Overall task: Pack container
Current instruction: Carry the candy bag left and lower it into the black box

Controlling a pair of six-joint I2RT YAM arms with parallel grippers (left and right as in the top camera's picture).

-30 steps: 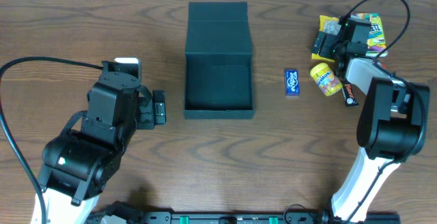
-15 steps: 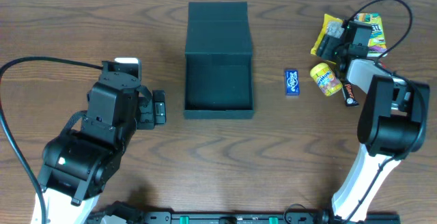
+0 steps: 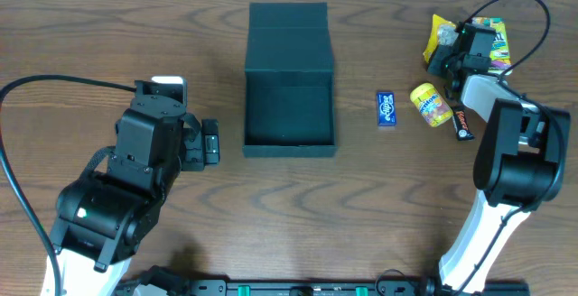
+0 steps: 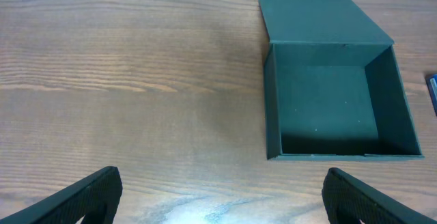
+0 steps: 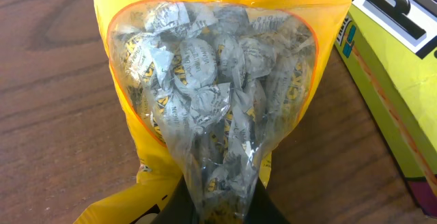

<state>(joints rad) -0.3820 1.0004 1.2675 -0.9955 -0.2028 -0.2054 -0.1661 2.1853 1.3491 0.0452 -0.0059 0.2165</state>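
The right gripper, at the far right corner of the tabletop, is pinched on one end of a yellow plastic bag of foil-wrapped sweets. The matte dark green cardboard container lies well apart to its left, mid-tabletop by the far edge. It is open, its lid flap laid back toward that edge and its long axis running far-to-near. The left gripper, spread and empty, sits nearer the container, but the carry looks to be the right arm's.

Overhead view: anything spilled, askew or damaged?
Nothing spilled or damaged. The matte dark green box sits square, empty. Only the yellow bag of wrapped candies bunches where the right gripper pinches it.
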